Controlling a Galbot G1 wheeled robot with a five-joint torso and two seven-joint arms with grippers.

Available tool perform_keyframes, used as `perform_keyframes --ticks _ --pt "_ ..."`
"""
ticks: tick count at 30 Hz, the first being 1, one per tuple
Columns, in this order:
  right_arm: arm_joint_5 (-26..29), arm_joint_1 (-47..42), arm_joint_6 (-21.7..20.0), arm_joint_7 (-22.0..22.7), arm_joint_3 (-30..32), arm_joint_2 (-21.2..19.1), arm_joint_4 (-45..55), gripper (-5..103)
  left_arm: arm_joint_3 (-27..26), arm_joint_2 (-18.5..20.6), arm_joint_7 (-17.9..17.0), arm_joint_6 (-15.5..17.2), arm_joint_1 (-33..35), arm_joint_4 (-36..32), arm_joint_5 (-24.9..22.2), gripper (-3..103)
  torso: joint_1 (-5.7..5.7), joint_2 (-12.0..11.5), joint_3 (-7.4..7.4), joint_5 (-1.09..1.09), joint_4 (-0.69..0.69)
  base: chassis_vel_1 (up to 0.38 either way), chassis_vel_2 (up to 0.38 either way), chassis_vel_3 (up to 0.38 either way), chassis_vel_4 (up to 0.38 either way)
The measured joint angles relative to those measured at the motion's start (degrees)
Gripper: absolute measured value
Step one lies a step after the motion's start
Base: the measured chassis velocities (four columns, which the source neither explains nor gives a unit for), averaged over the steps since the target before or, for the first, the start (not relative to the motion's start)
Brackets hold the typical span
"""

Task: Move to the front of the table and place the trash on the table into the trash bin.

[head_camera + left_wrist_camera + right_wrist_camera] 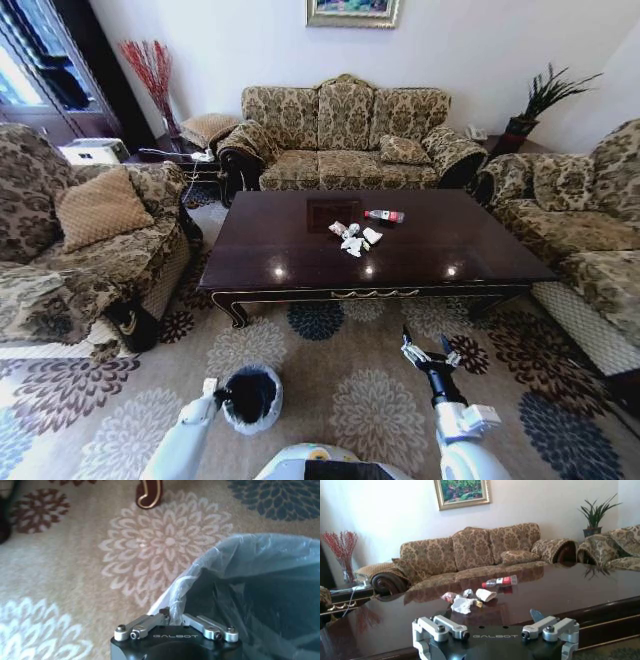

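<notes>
The dark reddish-brown table (300, 250) stands ahead of me on the carpet. Near its middle lie crumpled white and pinkish scraps (352, 238) and a small clear bottle with a red label (384, 216). The right wrist view has the same scraps (465, 602) and bottle (501, 581) on the glossy table (570, 588). My left gripper (213, 392) is shut on the bag-lined rim of the trash bin (250, 397), low at my left. Close up, this gripper (172, 617) pinches the pale bag of the bin (260, 592). My right gripper (425, 350) hangs open before the table's front edge, nothing between its fingers (536, 614).
Patterned sofas surround the table: one behind it (345, 135), one on the left (90, 230), one on the right (585, 230). A flowered carpet (350, 390) lies between me and the table. A carved table leg (149, 495) stands beyond the bin.
</notes>
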Motion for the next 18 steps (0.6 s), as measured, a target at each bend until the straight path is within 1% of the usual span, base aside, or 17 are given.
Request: perform_keyframes --ticks 1,4,5,6,8,9,10,11,12,13,14,16,17,18 --pt "0.22 0.32 0.12 -0.02 -0.02 0.07 -0.25 100 -0.39 0.43 -0.13 0.17 1.51 -2.27 -0.78 0 0.0 0.0 0.0 0.0 -0.02 0.0 0.0 0.0 0.0" --pt "1.52 1.93 0.94 0.29 -0.31 0.31 -1.57 100 -2.78 2.14 -0.77 1.0 7.73 -12.92 -4.43 0 0.0 0.0 -0.01 0.03 -0.05 0.0 0.0 0.0 0.0" --pt "1.52 1.93 0.94 0.29 -0.31 0.31 -1.57 100 -2.78 2.14 -0.77 1.0 7.73 -12.92 -4.43 0 0.0 0.0 -0.01 0.03 -0.05 0.0 0.0 0.0 0.0" --pt "2.35 2.51 1.28 0.54 -0.5 0.35 -1.93 100 -3.95 2.36 -0.97 1.22 9.62 -16.42 -5.41 0 0.0 0.0 -0.01 0.02 -0.05 0.0 0.0 0.0 0.0" --pt "4.06 3.73 1.89 0.52 -0.6 0.41 -2.82 100 -8.08 2.43 -1.71 2.25 14.53 -25.74 -8.13 0 0.0 0.0 -0.01 0.02 -0.07 0.0 0.0 0.0 0.0" --pt "4.06 3.73 1.89 0.52 -0.6 0.41 -2.82 100 -8.08 2.43 -1.71 2.25 14.53 -25.74 -8.13 0 0.0 0.0 -0.01 0.02 -0.07 0.0 0.0 0.0 0.0" --pt "4.06 4.04 2.08 0.35 -0.52 0.42 -3.12 100 -9.01 2.42 -1.86 2.43 15.85 -27.96 -8.75 0 0.0 0.0 -0.01 0.04 -0.07 0.0 0.0 0.0 0.0" --pt "3.62 4.82 2.87 -0.92 -0.11 0.38 -4.1 100 -11.26 2.38 -2.2 2.79 19.5 -32.9 -10.4 0 0.0 0.0 -0.01 0.05 -0.07 0.0 0.0 0.0 0.0" --pt "3.43 5.18 3.13 -1.63 0.09 0.3 -4.52 100 -12.31 2.33 -2.23 2.93 21.41 -35.11 -11.04 0 0.0 0.0 -0.01 0.03 -0.05 0.0 0.0 0.0 0.0" --pt "3.43 5.18 3.13 -1.63 0.09 0.3 -4.52 100 -12.31 2.33 -2.23 2.93 21.41 -35.11 -11.04 0 0.0 0.0 -0.01 0.03 -0.05 0.0 0.0 0.0 0.0" --pt "3.38 6.12 3.41 -2.09 0.17 0.17 -5.15 100 -14.51 2.12 -2.33 3.11 25.05 -39.85 -12.45 0 0.0 0.0 -0.01 -0.03 -0.03 0.0 0.0 0.0 0.0" --pt "3.34 7.45 3.79 -1.91 0.21 0.37 -5.76 100 -17.64 1.57 -2.45 3.37 28.61 -46.3 -14.57 0 0.0 0.0 -0.01 0.03 -0.01 0.0 0.0 0.0 0.0" --pt "3.26 7.72 3.86 -1.88 0.28 0.44 -5.92 100 -18.57 1.39 -2.54 3.42 29.49 -48.26 -15.31 0 0.0 0.0 -0.01 0.04 0.0 0.0 0.0 0.0 0.0" --pt "3.26 7.72 3.86 -1.88 0.28 0.44 -5.92 100 -18.57 1.39 -2.54 3.42 29.49 -48.26 -15.31 0 0.0 0.0 -0.01 0.04 0.0 0.0 0.0 0.0 0.0"
